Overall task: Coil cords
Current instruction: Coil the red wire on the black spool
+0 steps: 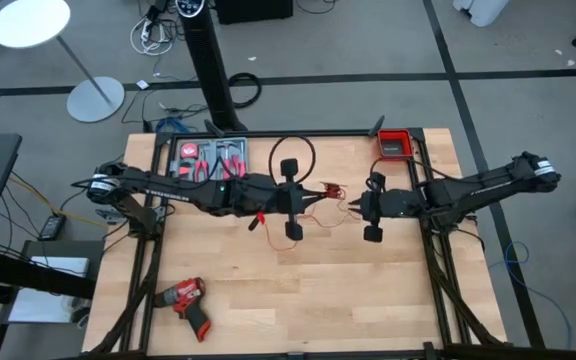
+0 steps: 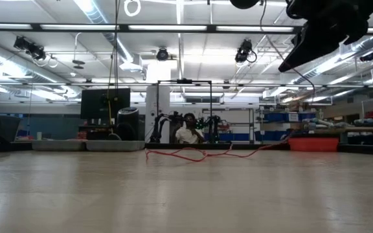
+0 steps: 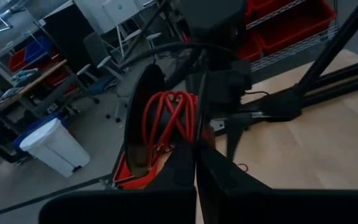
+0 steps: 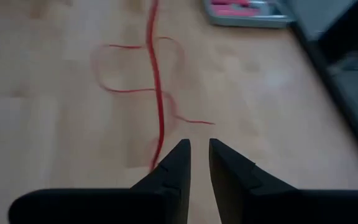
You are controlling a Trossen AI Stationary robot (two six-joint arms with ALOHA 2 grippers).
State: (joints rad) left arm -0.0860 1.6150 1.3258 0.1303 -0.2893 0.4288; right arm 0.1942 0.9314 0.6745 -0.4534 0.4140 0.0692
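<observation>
Red wire (image 4: 158, 93) lies loose on the bench (image 1: 368, 290) between both arms, running away from the right gripper (image 4: 196, 158) (slightly open, holding nothing). Left gripper (image 3: 194, 168) is closed on its coiled end.

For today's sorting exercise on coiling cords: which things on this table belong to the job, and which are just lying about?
Job: red wire; left gripper, shut on the red wire; right gripper, slightly parted above the wire.

Lying about: drill; tool tray; red bin.
</observation>
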